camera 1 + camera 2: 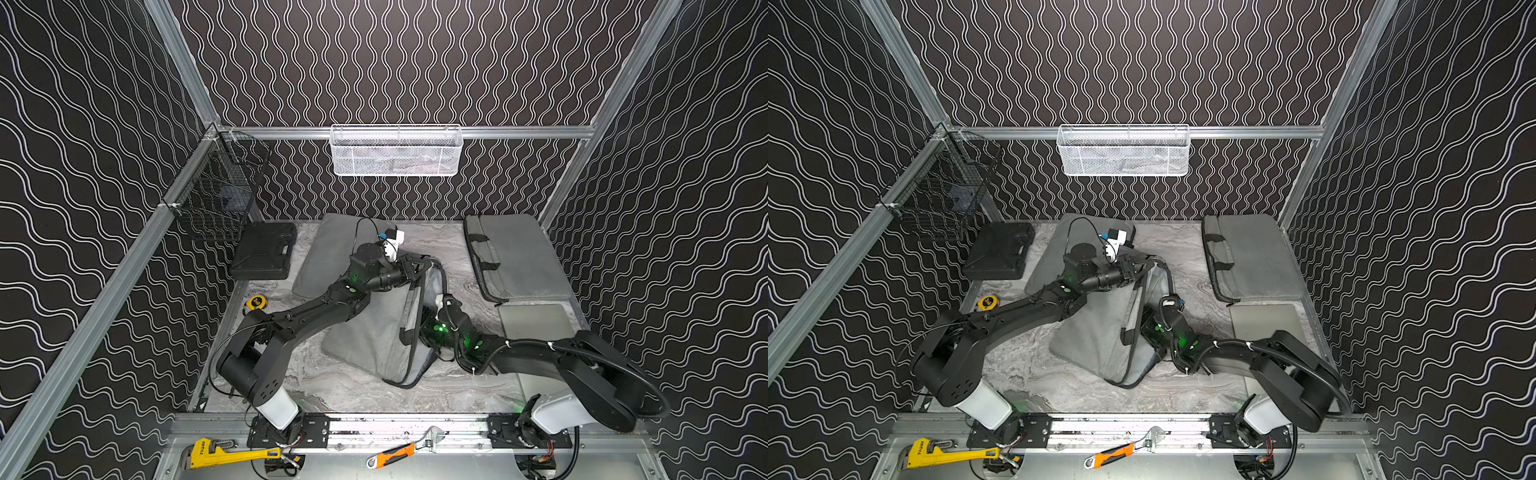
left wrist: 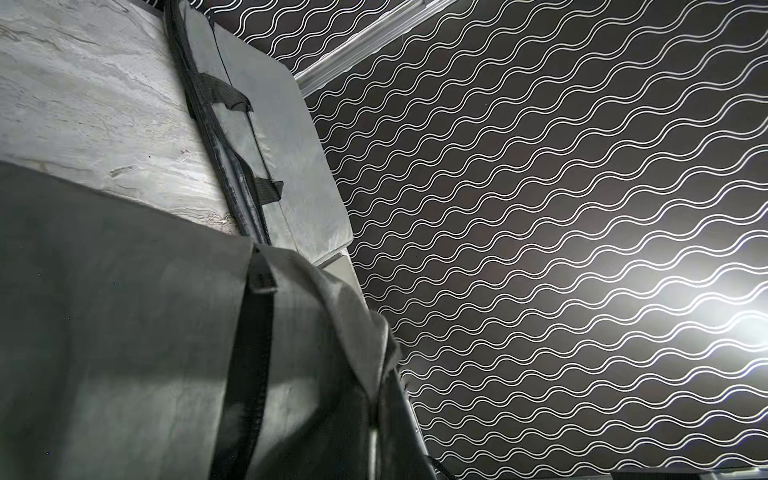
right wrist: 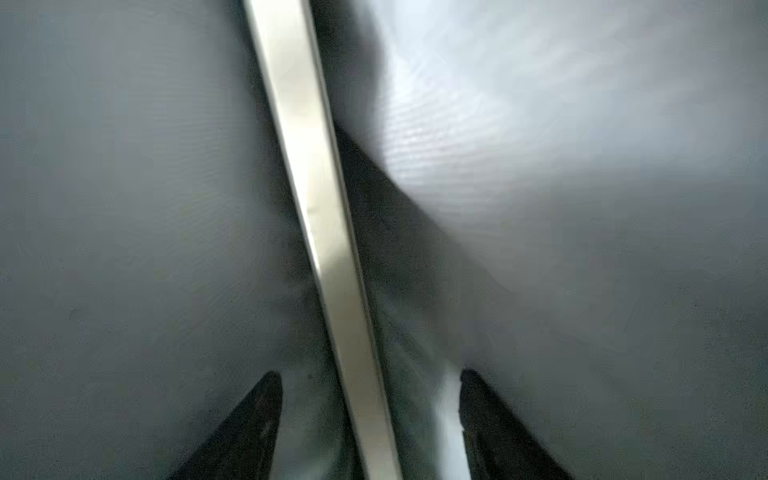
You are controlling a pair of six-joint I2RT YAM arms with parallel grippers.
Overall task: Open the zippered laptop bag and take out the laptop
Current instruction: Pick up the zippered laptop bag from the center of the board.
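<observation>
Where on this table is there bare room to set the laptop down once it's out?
Bare marble: the front strip between the centre bag and the front rail, and the far gap between that bag and the right-side bag. Crowded: the right edge, with a silver laptop and the right arm.

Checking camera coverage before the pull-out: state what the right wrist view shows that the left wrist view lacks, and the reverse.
Right wrist only: the laptop's silver edge running between the right gripper's parted fingertips, inside the laptop bag. Left wrist only: that bag's black zipper, the marble table, a second grey bag and the patterned wall. Both: the laptop bag's grey fabric.
</observation>
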